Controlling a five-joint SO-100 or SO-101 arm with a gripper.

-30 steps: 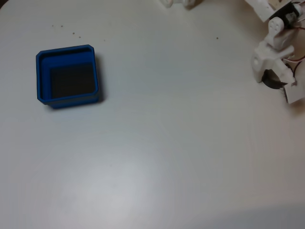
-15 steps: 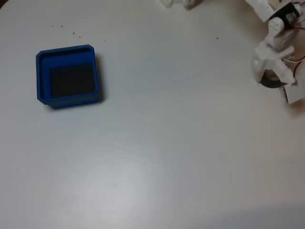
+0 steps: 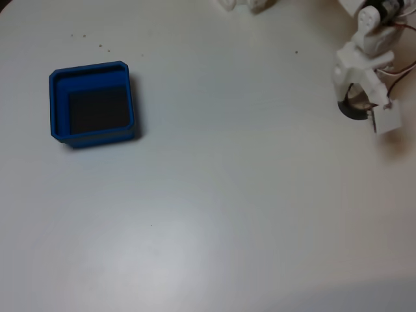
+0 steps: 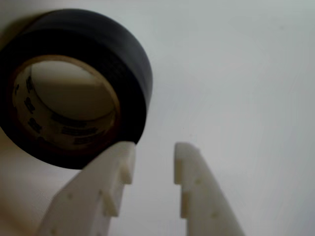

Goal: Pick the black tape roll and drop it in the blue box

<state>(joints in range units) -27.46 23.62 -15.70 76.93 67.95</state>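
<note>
From the fixed view I see that the arm has moved since a second ago: the gripper (image 3: 372,116) has shifted up and a little to the left near the right edge of the table (image 3: 214,195), and the black tape roll (image 3: 352,109) now shows more openly under it, as a dark ring with its pale core. In the wrist view the two white fingers (image 4: 115,169) stand close together with only a narrow gap, and nothing is between them; the tape roll (image 4: 123,64) lies on the table just beyond the left fingertip, which seems to overlap its lower edge, but I cannot tell if it really touches. So I judge that the roll is not held now, and the closing has missed it or slipped off. The blue box (image 3: 58,104) stays at the far left of the table, well apart from the roll, and there is nothing in it. For the task this means the pick is not yet done: I would open the fingers wider and come again over the wall of the ring.
</note>
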